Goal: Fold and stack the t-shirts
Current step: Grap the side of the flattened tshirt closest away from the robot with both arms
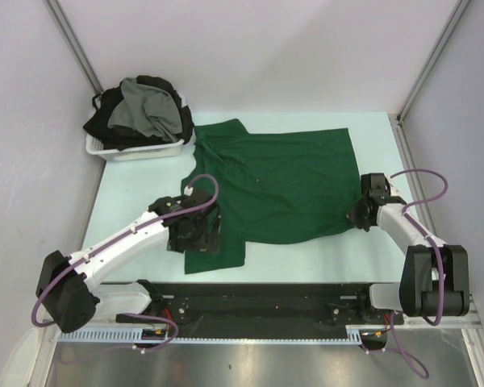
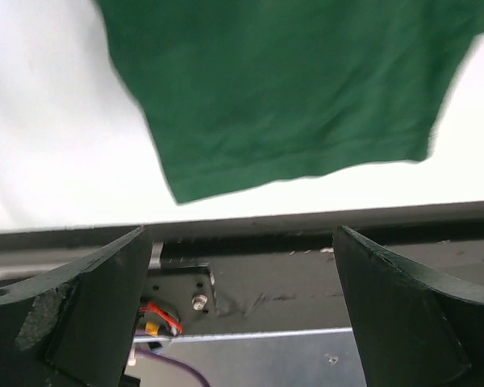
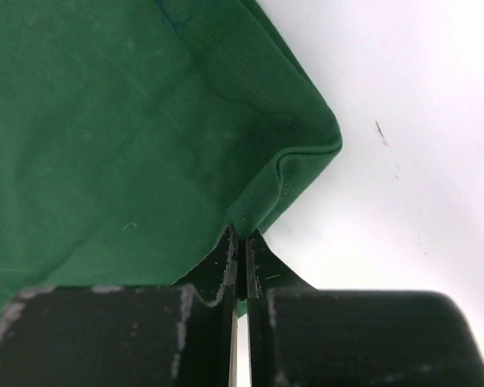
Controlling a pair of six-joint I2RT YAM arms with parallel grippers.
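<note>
Right pincer (image 3: 240,240) clamps only a thin bit of shirt (image 1: 282,181) hem, so it could slip. Left pincer (image 2: 238,258) gapes empty, so the fold may skew.

Nothing readable is showing in any view. The dark green t-shirt (image 1: 290,177) is showing plain fabric only, with no legible print, tag, brand or number on it.
</note>
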